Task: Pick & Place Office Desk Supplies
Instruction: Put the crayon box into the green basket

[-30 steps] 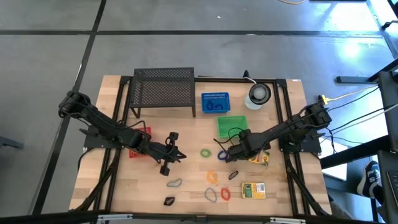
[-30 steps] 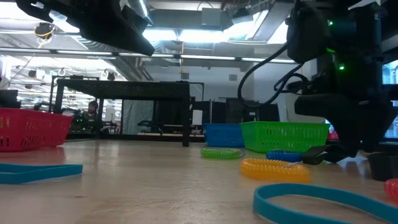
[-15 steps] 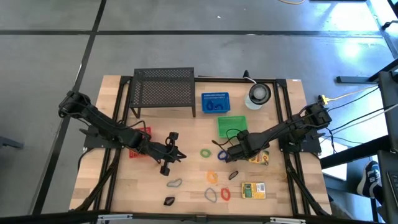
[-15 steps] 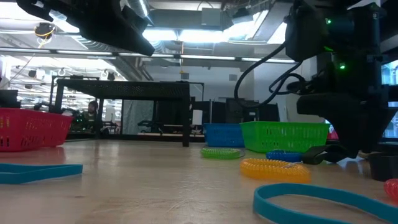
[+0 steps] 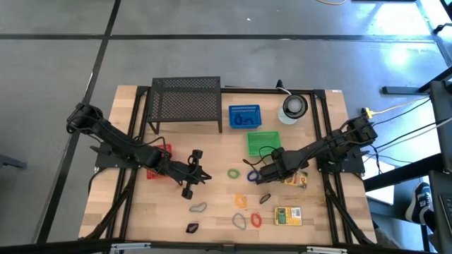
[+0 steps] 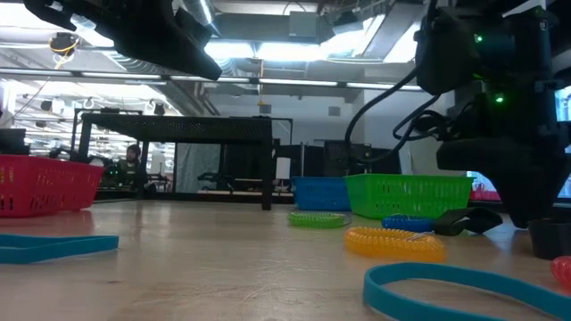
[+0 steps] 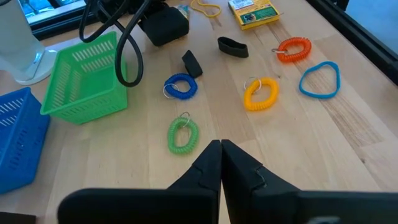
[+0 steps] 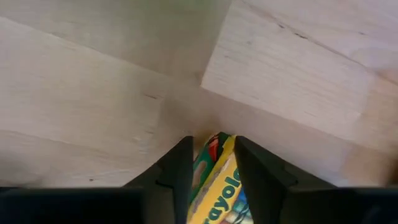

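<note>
My right gripper [image 5: 263, 173] is at the table's middle right, closing on a yellow-green crayon box [image 8: 217, 171] that shows in the right wrist view and the high view. It stands next to a blue loop [image 5: 253, 176] and a green loop [image 5: 234, 173]. My left gripper [image 5: 200, 176] hovers left of them, shut and empty [image 7: 221, 149]. Lying flat nearer the near edge are an orange loop [image 5: 241, 202], a red-orange loop [image 5: 256, 220], a blue band [image 5: 240, 221], a grey loop [image 5: 198, 208], two black clips [image 5: 265, 199] [image 5: 192, 227] and a second box [image 5: 287, 215]. My right gripper is closing its two fingers around the crayon box; the box's narrow end [image 8: 214, 140] shows between them close to their free ends. The fingers point down at the wood. Whether the box rests on the table, I cannot tell.
A green basket [image 5: 263, 143], a blue basket [image 5: 244, 116] and a black mesh shelf [image 5: 186, 102] stand toward the far edge, and a red basket [image 5: 159, 161] sits under my left arm. A white tub with a dark round top is far right. The crayon box is beneath my right arm.
My right gripper has shifted a little toward the table's right, still closing on the box. Nothing else has moved.
</note>
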